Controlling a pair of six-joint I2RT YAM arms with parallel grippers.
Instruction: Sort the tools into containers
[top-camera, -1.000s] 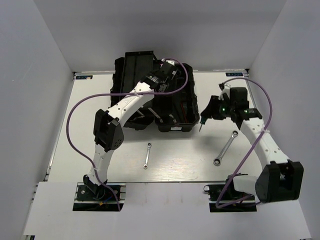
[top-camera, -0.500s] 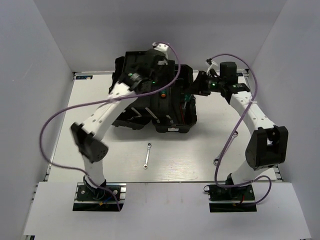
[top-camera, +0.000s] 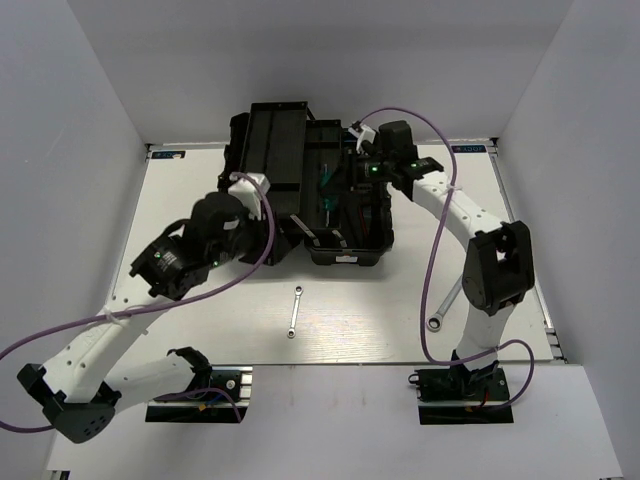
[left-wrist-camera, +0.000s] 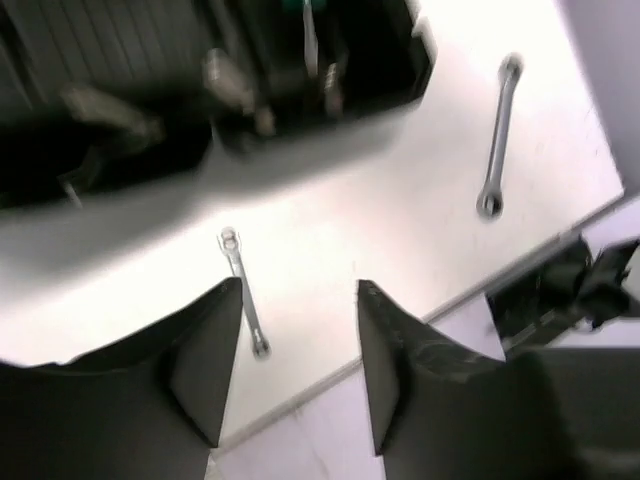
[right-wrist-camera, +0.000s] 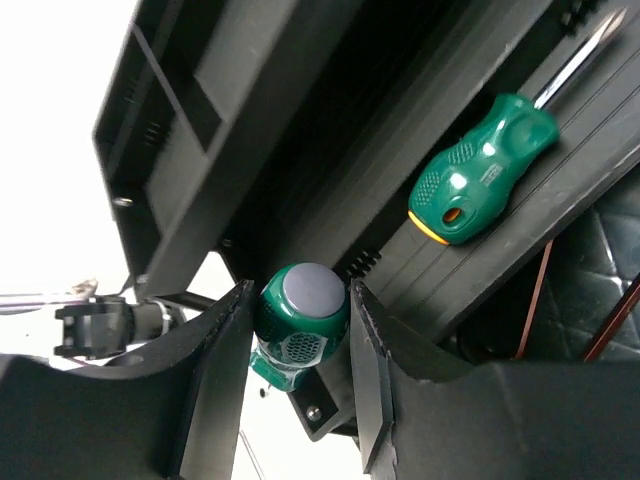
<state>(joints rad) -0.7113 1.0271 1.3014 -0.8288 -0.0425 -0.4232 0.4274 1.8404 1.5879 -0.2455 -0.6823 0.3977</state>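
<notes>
Left gripper (left-wrist-camera: 298, 290): fingers spread apart, nothing between them. Half a second ago this arm reached over the back of the black tool case (top-camera: 350, 256). It has since pulled back and now hangs above the table (top-camera: 200, 330), off the case's near-left corner.

Right gripper (right-wrist-camera: 300, 300): clamped on the round end of a green-handled screwdriver (right-wrist-camera: 300, 312), one finger on each side of the handle. Half a second ago this gripper stood just off the case's right edge. It is now over the rear right part of the case interior.

Second screwdriver (right-wrist-camera: 478, 182): lying in a channel of the case tray, shaft pointing away from the right wrist camera.

Small wrench (top-camera: 294, 312): flat on the table in front of the case, in the same position as in the earlier frames.

Large wrench (top-camera: 440, 315): flat on the table near the right arm's base, partly hidden by that arm in the top view and fully visible in the left wrist view.
</notes>
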